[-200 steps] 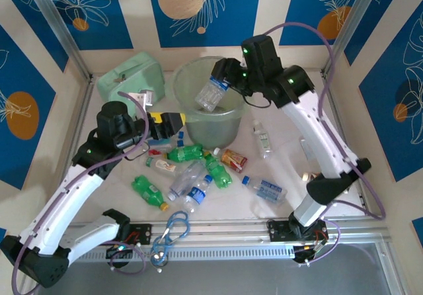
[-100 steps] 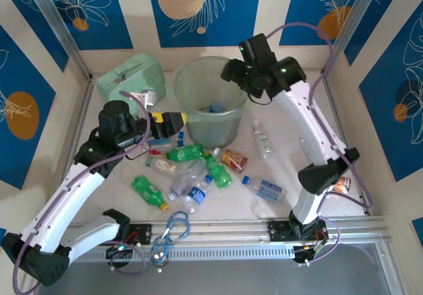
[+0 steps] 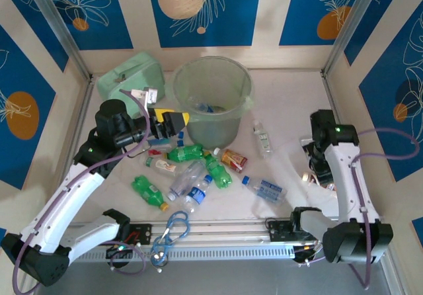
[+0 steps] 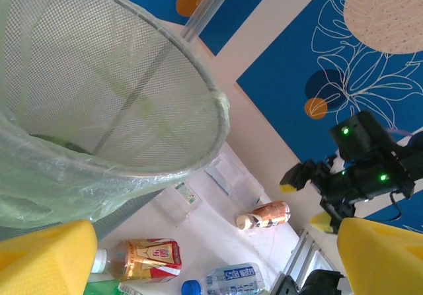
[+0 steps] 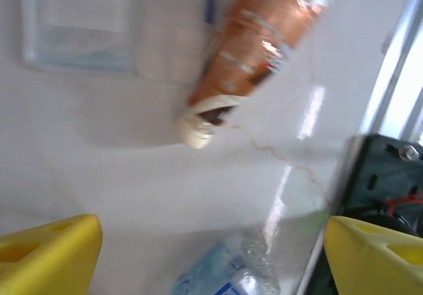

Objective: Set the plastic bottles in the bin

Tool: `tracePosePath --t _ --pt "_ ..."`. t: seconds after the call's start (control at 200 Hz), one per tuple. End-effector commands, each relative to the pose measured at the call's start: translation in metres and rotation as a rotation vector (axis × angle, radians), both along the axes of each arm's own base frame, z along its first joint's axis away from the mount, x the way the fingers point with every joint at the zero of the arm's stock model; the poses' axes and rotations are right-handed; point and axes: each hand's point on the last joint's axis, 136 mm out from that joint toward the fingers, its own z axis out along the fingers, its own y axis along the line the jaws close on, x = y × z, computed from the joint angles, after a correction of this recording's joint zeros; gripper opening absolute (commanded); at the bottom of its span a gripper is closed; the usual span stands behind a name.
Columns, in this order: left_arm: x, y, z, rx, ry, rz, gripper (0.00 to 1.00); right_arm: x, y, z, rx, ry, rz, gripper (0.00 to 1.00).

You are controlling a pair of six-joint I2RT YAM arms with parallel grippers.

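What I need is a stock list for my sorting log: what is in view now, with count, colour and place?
bin: one, pale green translucent, far centre, something clear and blue inside.
green bottles: three, in the pile before the bin.
clear bottles: at least six, mostly blue labels, in and right of the pile.
orange-labelled bottles: two, one in the pile, one by the right hand.
small pale-labelled bottle: one, left of the pile.
zip case: one, mint green, far left.
stethoscope: one, blue, near edge.
left hand: one, yellow fingers, open, beside the bin.
right hand: one, yellow fingers, open, low over the table's right side.
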Motion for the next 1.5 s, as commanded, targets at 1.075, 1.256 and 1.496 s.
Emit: tracePosePath --t 1.075,1.256,1.496 --pt "0.0 -0.006 -0.008 -0.023 0.037 -0.026 0.93 0.005 -0.085 -0.116 0.07 0.084 -0.232 0.87" --pt "-0.001 -0.004 -0.01 -0.012 0.036 -0.024 0.93 0.004 -0.083 -0.123 0.076 0.091 -0.219 0.82" --pt "-0.003 -0.003 -0.01 -0.011 0.033 -0.022 0.93 0.0 -0.082 -0.134 0.088 0.123 -0.215 0.79"
